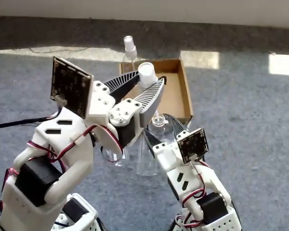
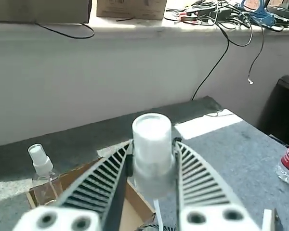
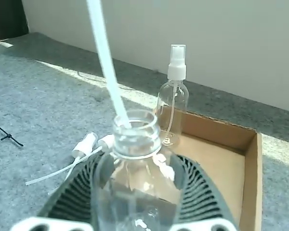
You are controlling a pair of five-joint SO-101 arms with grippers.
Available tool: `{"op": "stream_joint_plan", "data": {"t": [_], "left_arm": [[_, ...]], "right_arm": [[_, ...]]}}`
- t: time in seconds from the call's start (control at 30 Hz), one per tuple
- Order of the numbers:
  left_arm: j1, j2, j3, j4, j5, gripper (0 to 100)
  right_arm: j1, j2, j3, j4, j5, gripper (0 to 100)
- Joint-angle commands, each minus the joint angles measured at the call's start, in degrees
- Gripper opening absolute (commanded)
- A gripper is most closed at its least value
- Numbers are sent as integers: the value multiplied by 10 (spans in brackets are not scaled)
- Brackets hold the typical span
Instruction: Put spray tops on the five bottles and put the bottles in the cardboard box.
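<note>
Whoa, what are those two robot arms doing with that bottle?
They are putting a sprayer on a bottle. The right end effector grips a clear open bottle. The left end effector holds a white spray top above it, with its thin tube poking down into the neck. The top is not seated yet. One finished bottle stands in a corner of the cardboard box, and loose spray tops lie on the carpet.

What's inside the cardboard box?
One capped bottle stands in a far corner of the cardboard box. The box floor beside it looks bare. The near part is hidden behind the open bottle in the right arm's jaws.
</note>
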Motion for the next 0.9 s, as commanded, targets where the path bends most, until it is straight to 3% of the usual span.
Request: {"op": "stream_joint_plan", "data": {"t": [0.0, 0.13, 0.3, 0.4, 0.53, 0.87], "left_arm": [[-7, -2, 58, -36, -33, 4], [-10, -2, 145, -91, -65, 4], [-6, -2, 218, -103, -96, 6], [-6, -3, 237, -100, -117, 72], [-6, -6, 240, -99, -127, 188], [-11, -8, 129, -56, -132, 168]], "right_arm": [[-3, -6, -4, -14, -4, 4], [-3, -6, -4, -14, -5, 4], [-3, -6, -4, -14, -5, 4], [-3, -6, -4, -14, -5, 4], [-3, -6, -4, -14, -5, 4], [-3, -7, -3, -13, -5, 4]]}}
